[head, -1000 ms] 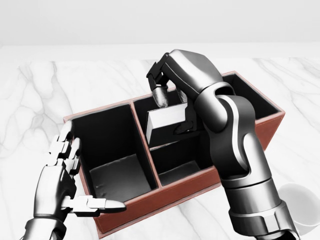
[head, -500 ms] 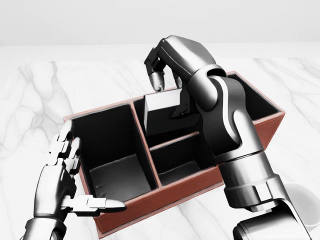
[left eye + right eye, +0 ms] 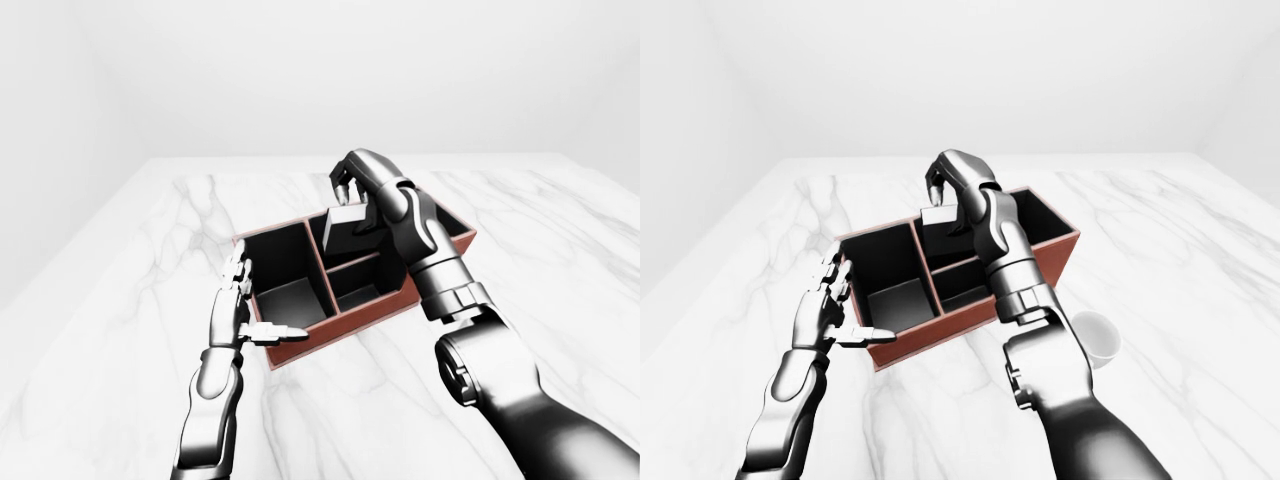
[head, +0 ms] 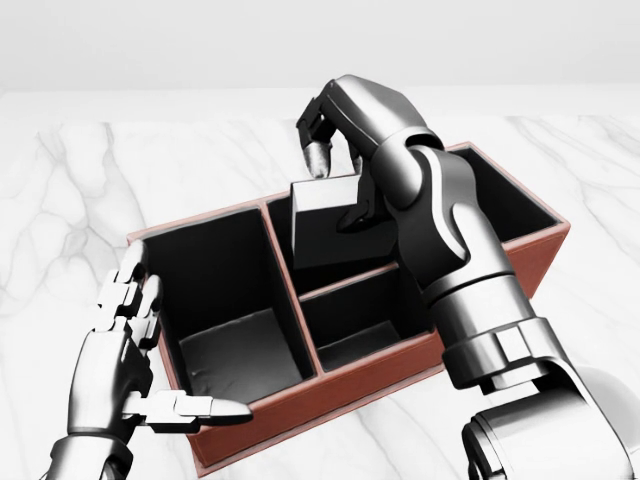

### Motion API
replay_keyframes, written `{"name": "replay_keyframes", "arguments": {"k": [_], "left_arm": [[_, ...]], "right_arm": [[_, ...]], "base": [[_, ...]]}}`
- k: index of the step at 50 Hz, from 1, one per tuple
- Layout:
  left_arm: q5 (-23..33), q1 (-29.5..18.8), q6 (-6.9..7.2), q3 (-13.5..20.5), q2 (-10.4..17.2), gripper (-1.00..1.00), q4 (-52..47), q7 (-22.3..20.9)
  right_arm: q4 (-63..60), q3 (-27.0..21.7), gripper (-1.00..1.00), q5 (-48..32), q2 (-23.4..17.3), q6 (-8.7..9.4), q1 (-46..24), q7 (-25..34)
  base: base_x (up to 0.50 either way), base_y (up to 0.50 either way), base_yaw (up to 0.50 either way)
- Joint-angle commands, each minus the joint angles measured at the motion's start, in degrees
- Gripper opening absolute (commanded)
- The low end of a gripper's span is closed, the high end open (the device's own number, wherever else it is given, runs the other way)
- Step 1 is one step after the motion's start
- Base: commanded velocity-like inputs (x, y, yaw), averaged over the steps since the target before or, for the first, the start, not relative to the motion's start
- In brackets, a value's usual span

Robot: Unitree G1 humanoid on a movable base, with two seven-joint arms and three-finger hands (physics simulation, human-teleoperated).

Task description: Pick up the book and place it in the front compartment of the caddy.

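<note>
Placing step in hand. Right robot hand [image 4: 335,170] closed on the grey book [image 4: 325,205], held tilted over the caddy [image 4: 340,385], above its upper middle compartment. Left robot hand [image 4: 130,350] open, fingers spread, just beside the caddy's left wall, holding nothing. Next, probably: lower the book into the upper middle compartment, release. White cup [image 3: 1092,337] near the caddy's right end on the marble tabletop [image 3: 150,300].

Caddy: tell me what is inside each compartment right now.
The book is above the caddy's upper middle compartment, gripped by the right hand. The large left and lower middle compartments look empty. The arm covers part of the right one.
</note>
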Motion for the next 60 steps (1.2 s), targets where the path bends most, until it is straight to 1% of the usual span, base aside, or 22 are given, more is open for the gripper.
{"name": "replay_keyframes", "arguments": {"k": [1, 5, 12, 22, 29, 40, 48, 60], "left_arm": [[0.1, 0.1, 0.00, -0.1, 0.0, 0.99, 0.0, 0.1], [0.0, -0.1, 0.00, 0.1, 0.0, 0.99, 0.1, 0.1], [0.1, -0.2, 0.00, 0.1, 0.0, 0.99, 0.2, 0.2], [0.0, -0.2, 0.00, 0.2, 0.1, 0.98, 0.0, 0.2], [0.0, -0.3, 0.00, 0.3, 0.1, 0.99, -0.1, 0.2], [-0.1, -0.3, 0.00, 0.3, 0.1, 0.99, -0.1, 0.2], [0.1, -0.3, 0.00, 0.2, 0.1, 0.99, 0.3, 0.2], [0.1, -0.3, 0.00, 0.1, 0.1, 0.99, 0.2, 0.3]], "right_arm": [[5.4, -0.5, -1.00, -0.5, -0.3, -1.81, -3.1, -3.6], [7.2, -0.4, -1.00, -0.4, -0.2, -3.04, -3.6, -4.7], [9.9, -0.3, -1.00, -0.3, 0.1, -4.63, -4.8, -6.0], [13.6, 0.0, -1.00, -0.5, 0.4, -6.20, -6.1, -8.0], [18.3, -0.1, -1.00, -0.5, 0.0, -7.63, -8.7, -10.0], [25.7, -0.4, -1.00, -0.4, -1.3, -9.75, -12.1, -13.5], [28.8, -0.5, -1.00, -0.6, -2.0, -9.84, -13.0, -15.6], [29.7, -0.4, -1.00, -0.7, -1.7, -9.84, -13.2, -16.2]], "base": [[0.00, 0.00, 0.00], [0.00, 0.00, 0.00], [0.00, 0.00, 0.00], [0.00, 0.00, 0.00], [0.00, 0.00, 0.00], [0.00, 0.00, 0.00], [0.00, 0.00, 0.00], [0.00, 0.00, 0.00]]}}
